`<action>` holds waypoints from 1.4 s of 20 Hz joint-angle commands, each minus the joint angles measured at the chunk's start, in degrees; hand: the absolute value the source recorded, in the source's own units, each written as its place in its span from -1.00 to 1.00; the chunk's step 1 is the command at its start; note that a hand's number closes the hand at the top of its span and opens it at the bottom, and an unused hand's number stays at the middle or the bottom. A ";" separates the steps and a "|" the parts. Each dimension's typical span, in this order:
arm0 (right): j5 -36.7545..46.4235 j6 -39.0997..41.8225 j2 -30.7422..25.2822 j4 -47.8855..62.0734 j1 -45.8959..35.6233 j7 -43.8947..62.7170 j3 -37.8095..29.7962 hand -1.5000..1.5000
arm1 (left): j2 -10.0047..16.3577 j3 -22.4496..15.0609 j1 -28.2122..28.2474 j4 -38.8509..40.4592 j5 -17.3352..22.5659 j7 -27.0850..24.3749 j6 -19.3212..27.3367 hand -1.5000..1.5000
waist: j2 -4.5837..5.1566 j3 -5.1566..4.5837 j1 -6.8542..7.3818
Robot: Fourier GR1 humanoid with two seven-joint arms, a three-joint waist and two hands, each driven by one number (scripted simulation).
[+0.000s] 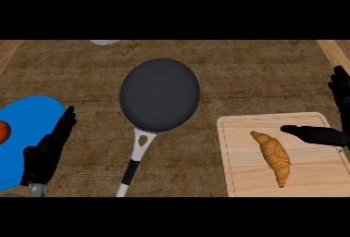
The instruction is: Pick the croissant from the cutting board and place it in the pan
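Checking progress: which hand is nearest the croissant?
The right hand, at the cutting board beside the croissant; the left hand rests by the blue plate.

Showing matte black, slim-fingered left hand (42, 155) and right hand (340, 95); showing glimpse of pale grey forearm (38, 189) below left one.

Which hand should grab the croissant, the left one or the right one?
Probably the right hand. It hangs open over the cutting board, right beside the croissant. The left hand sits by the blue plate, with the pan between it and the croissant.
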 commanded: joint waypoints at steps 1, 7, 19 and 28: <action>2.69 -10.34 2.09 -2.96 8.44 6.06 -2.94 -1.00 | 0.27 -0.66 0.80 0.22 -2.88 2.84 3.21 0.00 | -0.16 0.06 -1.32; 11.93 0.65 -16.38 -11.90 18.74 13.85 -0.61 -1.00 | 0.77 -1.11 1.39 -3.86 -4.68 5.92 4.80 0.00 | -0.10 -0.07 -0.22; 1.10 23.05 -25.86 -23.58 4.98 37.26 2.55 -1.00 | 0.18 -1.99 1.08 -8.75 -6.59 10.64 3.17 0.00 | 0.57 0.06 3.33; 4.45 29.33 -16.22 -20.76 -8.81 54.94 12.80 -1.00 | -4.02 -1.55 1.51 -5.60 -10.25 8.36 3.43 0.00 | 0.52 0.06 2.42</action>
